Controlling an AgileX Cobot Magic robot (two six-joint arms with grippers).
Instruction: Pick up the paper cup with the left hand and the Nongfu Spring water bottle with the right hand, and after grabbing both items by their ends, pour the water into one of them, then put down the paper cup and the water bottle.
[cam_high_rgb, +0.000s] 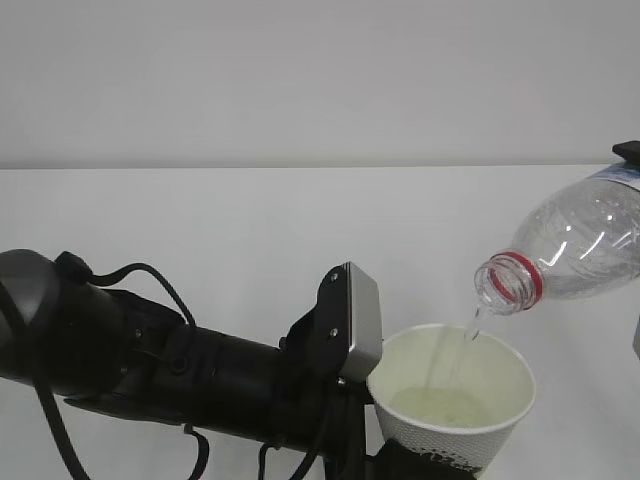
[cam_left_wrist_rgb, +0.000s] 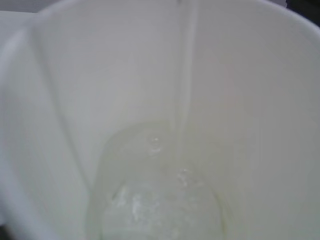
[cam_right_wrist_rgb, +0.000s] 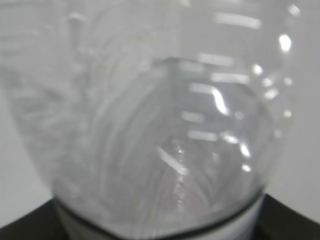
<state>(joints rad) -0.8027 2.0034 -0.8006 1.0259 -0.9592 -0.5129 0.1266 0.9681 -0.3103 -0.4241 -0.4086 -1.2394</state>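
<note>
Water (cam_high_rgb: 462, 345) runs in a thin stream from the tilted Nongfu Spring water bottle (cam_high_rgb: 575, 245) into the paper cup (cam_high_rgb: 452, 400) held below its mouth. No writing on the bottle reads; its red neck ring, clear body and a sliver of its label show. A dark mark on the cup's wall is cut off, unreadable. The left hand (cam_high_rgb: 400, 462) grips the cup's base. The right hand (cam_right_wrist_rgb: 30, 222) clamps the bottle's lower end, fingers mostly hidden.

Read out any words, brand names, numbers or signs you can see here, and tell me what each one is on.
No text can be read in any view.
paper cup: a dark mark at the bottom edge is cut off, illegible.
water bottle: only a sliver of its label shows at the frame edge; nothing readable.
Left and right wrist views: too close and blurred, no lettering.
</note>
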